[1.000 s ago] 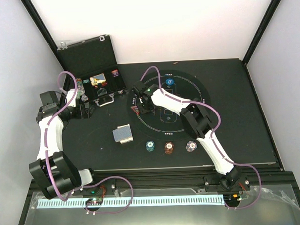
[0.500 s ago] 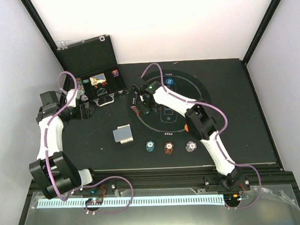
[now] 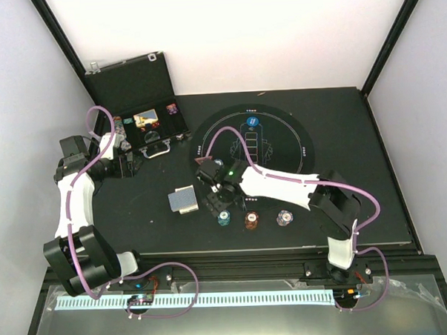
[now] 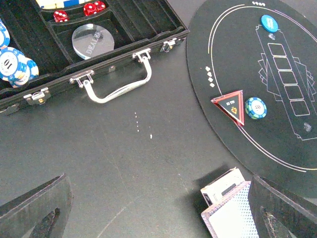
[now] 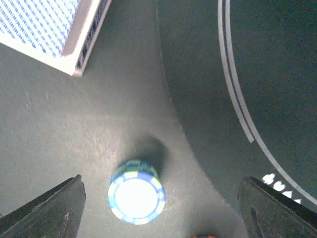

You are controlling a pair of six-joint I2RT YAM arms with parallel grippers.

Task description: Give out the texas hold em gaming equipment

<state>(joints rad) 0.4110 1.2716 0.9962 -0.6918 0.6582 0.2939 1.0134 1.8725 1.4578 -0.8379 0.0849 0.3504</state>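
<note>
Step in hand: pick-up of the teal chip stack (image 5: 136, 197) by the right gripper (image 5: 163, 208). Its jaws stand spread wide, one on either side of the stack, neither touching it.

The stack sits on bare table just off the rim of the round mat (image 3: 288, 127), at the mat's 7 o'clock. The brown chips (image 3: 250, 220) are at 6 and the grey chips (image 3: 284, 217) at 5. The card deck (image 3: 184, 200) lies near, at 8 o'clock.

Judgement: the next move calls for descent, centring, then a close — in the wrist view the stack sits left of mid-gap.

The left gripper (image 4: 158, 213) is also spread and empty, beside the case (image 3: 131, 82).

Readable text: "DEALER" on the clear puck (image 4: 92, 40) and "10" on a blue-white chip (image 4: 7, 62), both in the case. The print on the red triangle marker (image 4: 230, 105) is too small to read.
</note>
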